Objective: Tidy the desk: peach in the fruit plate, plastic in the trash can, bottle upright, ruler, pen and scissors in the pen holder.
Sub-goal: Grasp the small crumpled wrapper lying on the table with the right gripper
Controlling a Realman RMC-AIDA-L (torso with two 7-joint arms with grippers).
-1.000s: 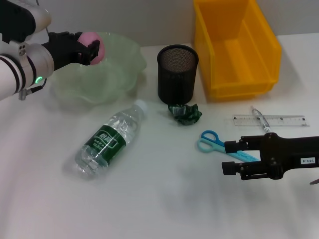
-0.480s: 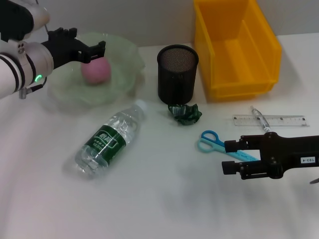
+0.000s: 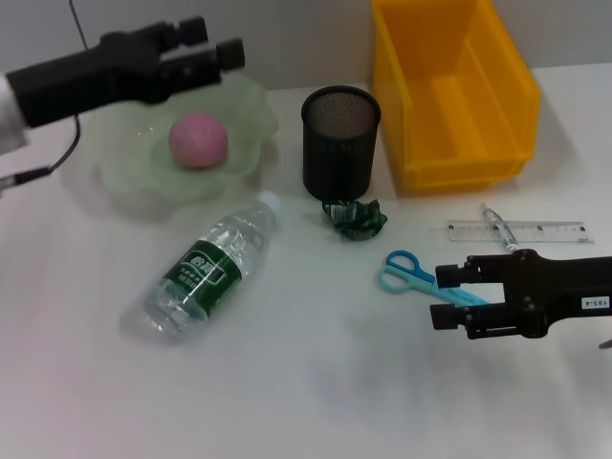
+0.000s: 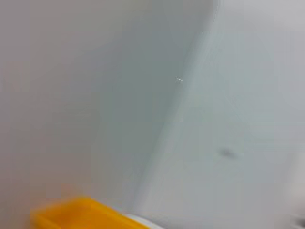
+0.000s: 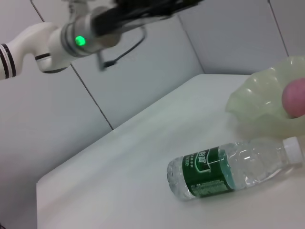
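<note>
peach [image 3: 199,141] sits in the fruit plate [image 3: 129,177] | left gripper [image 3: 208,53] above plate's back rim, jaws apart, empty | right gripper [image 3: 449,297] low by scissors [image 3: 413,273], jaws apart | bottle [image 3: 211,265] lies flat on tabletop [image 3: 306,382]

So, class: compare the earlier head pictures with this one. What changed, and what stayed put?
The left end effector let go of the peach, which now lies in the plate, then lifted away open. The right end effector, bottle, scissors and ruler barely moved.
</note>
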